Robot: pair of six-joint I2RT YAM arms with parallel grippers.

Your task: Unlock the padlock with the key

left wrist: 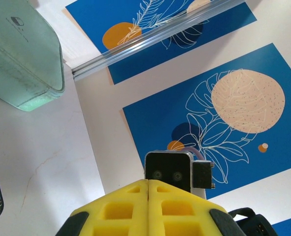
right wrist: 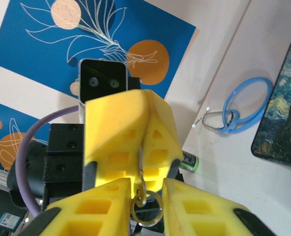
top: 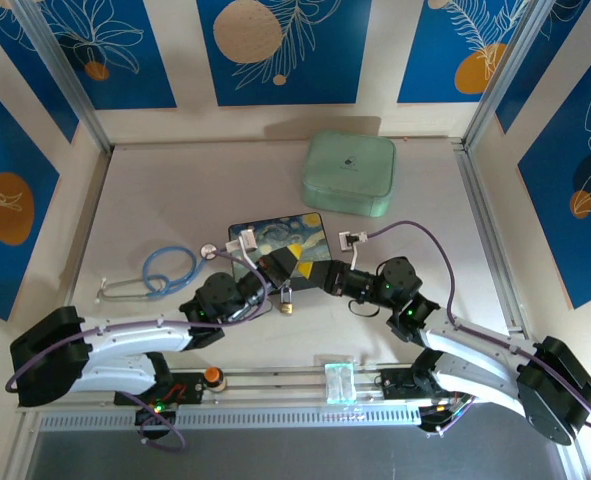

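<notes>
Jaws of the right gripper point(right wrist: 149, 191) stand narrowly apart at 6 o'clock in the right wrist view, flanking a small wire ring point(right wrist: 147, 212). The left gripper point(right wrist: 141, 147) faces the camera at centre. A thin sliver of metal, probably the key point(right wrist: 142, 164), runs down its seam to the ring. The step in hand looks like passing the key from one gripper to the other. To do it well, the right gripper should take a square, firm hold before the left one lets go, since so small a part could twist or drop. Whether the right jaws pinch the ring cannot be told. Nor is it clear whether the left jaws nip the sliver.

Left wrist view: the left jaws are pressed fully together at 6 o'clock, yellow pads point(left wrist: 135, 196) meeting in one seam. A mint-green case point(left wrist: 22, 54) sits at 10 o'clock.

Top view: both grippers meet tip to tip at centre, over the near edge of a dark painted tin point(top: 275, 232) on the desk point(top: 155, 190). The padlock point(top: 287, 303) is at 6 o'clock from that meeting point, with its brass body toward the arm bases. Whether it hangs or lies flat cannot be told. A blue stethoscope point(top: 165, 270) lies at 9 o'clock.
</notes>
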